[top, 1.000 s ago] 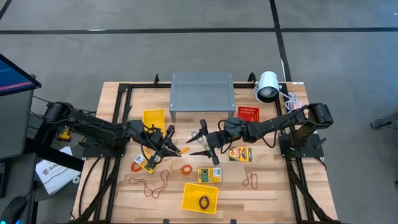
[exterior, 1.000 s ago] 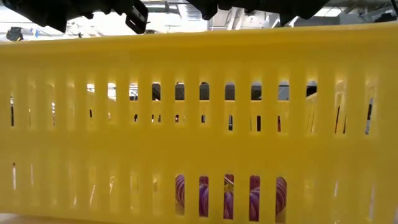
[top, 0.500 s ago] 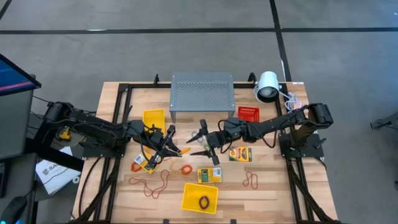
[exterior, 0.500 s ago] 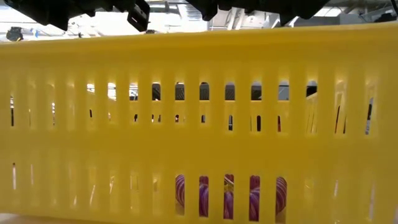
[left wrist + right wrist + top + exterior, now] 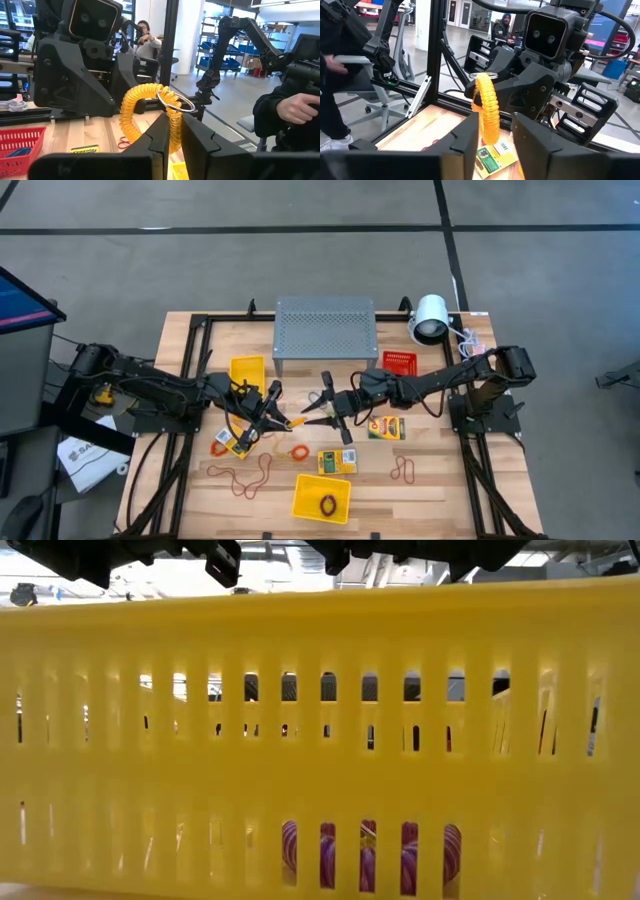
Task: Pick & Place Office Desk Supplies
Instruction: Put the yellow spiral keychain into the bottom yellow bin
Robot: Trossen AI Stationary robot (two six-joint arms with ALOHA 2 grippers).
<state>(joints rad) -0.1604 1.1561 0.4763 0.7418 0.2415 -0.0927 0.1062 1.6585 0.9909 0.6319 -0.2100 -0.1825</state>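
Note:
My left gripper (image 5: 281,420) is shut on a yellow coiled cord (image 5: 150,107) with a metal ring (image 5: 175,101), held above the table's middle. My right gripper (image 5: 312,416) is open and faces it. Its fingers stand on either side of the cord's free part (image 5: 487,112); I cannot tell whether they touch it. Three crayon boxes (image 5: 386,427) (image 5: 336,461) (image 5: 230,442) lie flat on the table. Red rubber bands (image 5: 250,478) (image 5: 405,470) and an orange one (image 5: 298,452) lie around them. My left gripper pinches the yellow coiled cord between its two fingers at the coil's end below the metal ring (image 5: 175,131). The fingers come about level from the table's left. The rest of the coil arches out past the fingertips, clear of the table.
A grey perforated stand (image 5: 325,330) and a white lamp (image 5: 430,318) stand at the far side, with a red basket (image 5: 399,362) and a yellow bin (image 5: 247,372) before them. Another yellow bin (image 5: 335,502) near the front edge holds a dark band; its wall (image 5: 320,740) fills the low view.
My right gripper has been closing its fingers around the coiled cord held by my left gripper. The left gripper and the cord have kept still.

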